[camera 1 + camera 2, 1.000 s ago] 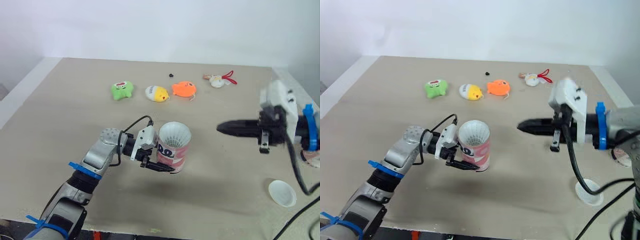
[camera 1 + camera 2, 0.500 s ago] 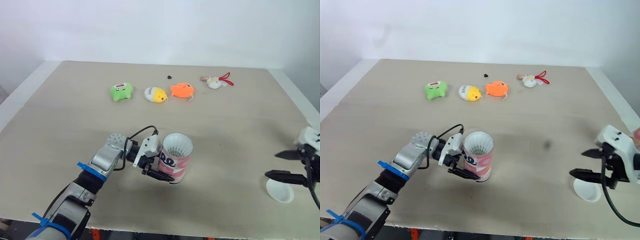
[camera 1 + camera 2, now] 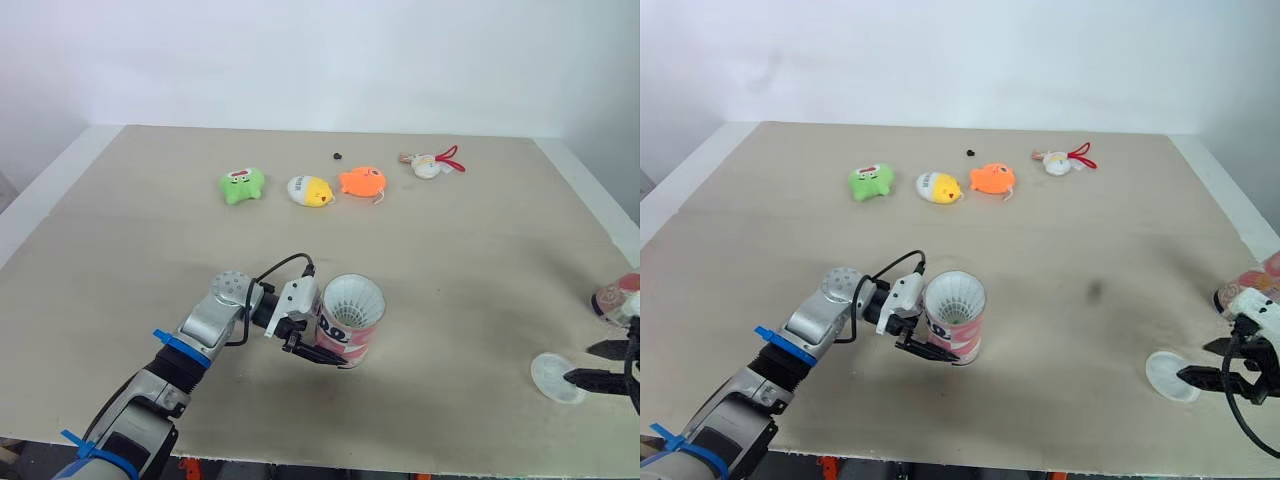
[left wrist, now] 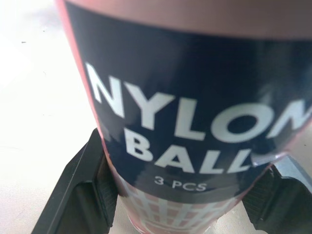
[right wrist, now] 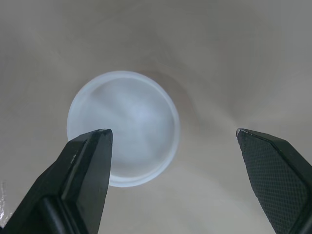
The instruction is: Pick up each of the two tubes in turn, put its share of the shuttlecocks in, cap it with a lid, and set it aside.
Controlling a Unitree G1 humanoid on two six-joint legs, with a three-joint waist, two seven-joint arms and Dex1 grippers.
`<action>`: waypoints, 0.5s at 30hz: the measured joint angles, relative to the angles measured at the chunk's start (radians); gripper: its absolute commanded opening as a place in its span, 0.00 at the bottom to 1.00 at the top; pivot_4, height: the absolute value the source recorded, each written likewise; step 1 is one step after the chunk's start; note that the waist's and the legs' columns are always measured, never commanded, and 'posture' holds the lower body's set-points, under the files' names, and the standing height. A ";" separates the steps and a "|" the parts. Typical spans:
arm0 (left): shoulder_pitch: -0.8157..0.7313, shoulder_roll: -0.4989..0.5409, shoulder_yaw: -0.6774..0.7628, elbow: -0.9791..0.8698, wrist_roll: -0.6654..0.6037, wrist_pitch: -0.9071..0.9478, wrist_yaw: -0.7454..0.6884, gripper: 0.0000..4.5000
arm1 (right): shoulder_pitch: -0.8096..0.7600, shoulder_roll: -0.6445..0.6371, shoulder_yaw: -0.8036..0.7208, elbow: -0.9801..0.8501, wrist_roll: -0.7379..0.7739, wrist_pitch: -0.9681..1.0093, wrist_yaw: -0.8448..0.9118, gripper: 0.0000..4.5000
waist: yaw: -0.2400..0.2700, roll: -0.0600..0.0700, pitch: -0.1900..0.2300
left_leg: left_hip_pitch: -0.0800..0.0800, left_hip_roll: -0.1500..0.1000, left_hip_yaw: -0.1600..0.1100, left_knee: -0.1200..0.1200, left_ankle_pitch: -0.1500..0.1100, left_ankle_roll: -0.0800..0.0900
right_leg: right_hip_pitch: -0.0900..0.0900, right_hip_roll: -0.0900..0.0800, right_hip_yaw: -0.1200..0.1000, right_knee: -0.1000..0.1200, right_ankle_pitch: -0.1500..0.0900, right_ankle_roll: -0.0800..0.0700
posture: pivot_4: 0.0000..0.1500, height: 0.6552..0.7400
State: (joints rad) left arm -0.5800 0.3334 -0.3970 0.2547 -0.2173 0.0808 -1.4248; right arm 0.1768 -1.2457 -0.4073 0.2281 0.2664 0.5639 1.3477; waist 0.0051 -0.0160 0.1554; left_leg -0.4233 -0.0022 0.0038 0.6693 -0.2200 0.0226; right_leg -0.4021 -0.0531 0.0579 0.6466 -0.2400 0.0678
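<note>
In the left eye view, your left pincer (image 3: 318, 350) is closed around the lower part of the upright tube (image 3: 350, 322), which stands near the front middle of the desk (image 3: 130, 230). That low grip looks meant to steady the tube and leave its mouth free, where a white shuttlecock (image 3: 352, 298) fills the opening. The left forearm reaches forward and inward, low over the desk, with the wrist turned so the fingers come at the tube from the side. At the front right, your right pincer (image 3: 577, 362) hangs spread just beside the white lid (image 3: 556, 378), which lies flat. A pink thing (image 3: 615, 297) at the right edge may be the second tube. The right eye view shows the same layout. In the left wrist view, both black fingers (image 4: 83, 190) press against the tube's printed label, one on each side. In the right wrist view, the fingers (image 5: 85, 175) stand wide apart and hold nothing. The lid sits close to one of them, off centre in the gap, so you will likely need to shift sideways before closing on it.
</note>
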 measured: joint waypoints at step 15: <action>0.000 -0.008 0.000 0.024 0.001 -0.042 0.002 0.63 | -0.031 0.001 0.081 0.041 -0.027 -0.054 -0.030 0.02 | 0.000 0.000 0.000 | 0.001 0.000 -0.001 0.001 0.000 0.000 | 0.002 0.001 0.000 0.000 0.000 0.001 | 1.00 1.00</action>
State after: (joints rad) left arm -0.5797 0.3258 -0.3966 0.2789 -0.2161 0.0389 -1.4225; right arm 0.1453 -1.2451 -0.3261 0.2687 0.2393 0.5101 1.3181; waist 0.0052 -0.0159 0.1551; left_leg -0.4226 -0.0021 0.0026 0.6699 -0.2199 0.0227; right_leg -0.4004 -0.0518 0.0583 0.6465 -0.2397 0.0685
